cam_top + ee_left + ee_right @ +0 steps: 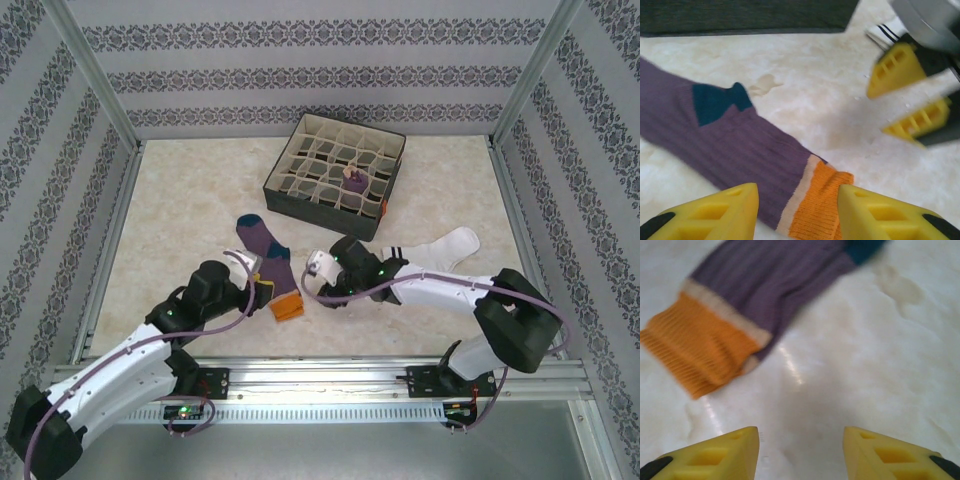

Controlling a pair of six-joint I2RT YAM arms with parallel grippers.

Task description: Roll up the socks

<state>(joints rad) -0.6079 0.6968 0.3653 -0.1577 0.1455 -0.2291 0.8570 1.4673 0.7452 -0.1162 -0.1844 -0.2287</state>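
Observation:
A purple sock (262, 243) with a teal heel lies flat left of centre, its orange end (286, 305) nearest me. In the left wrist view that orange end (817, 205) lies between my left gripper's (797, 195) yellow fingers, which stand apart over it; the right finger overlaps its edge from above. My left gripper (266, 290) sits at that end of the sock. My right gripper (312, 272) is just right of it, open over bare table (801, 435), the sock (760, 290) beyond its tips. A white sock (440, 248) with black cuff stripes lies under the right arm.
A dark square box (335, 172) with beige dividers stands at the back centre, a small purple bundle (353, 180) in one cell. Metal rails edge the table (180, 210). The two grippers are close together, the right one's fingers (895, 67) showing in the left wrist view.

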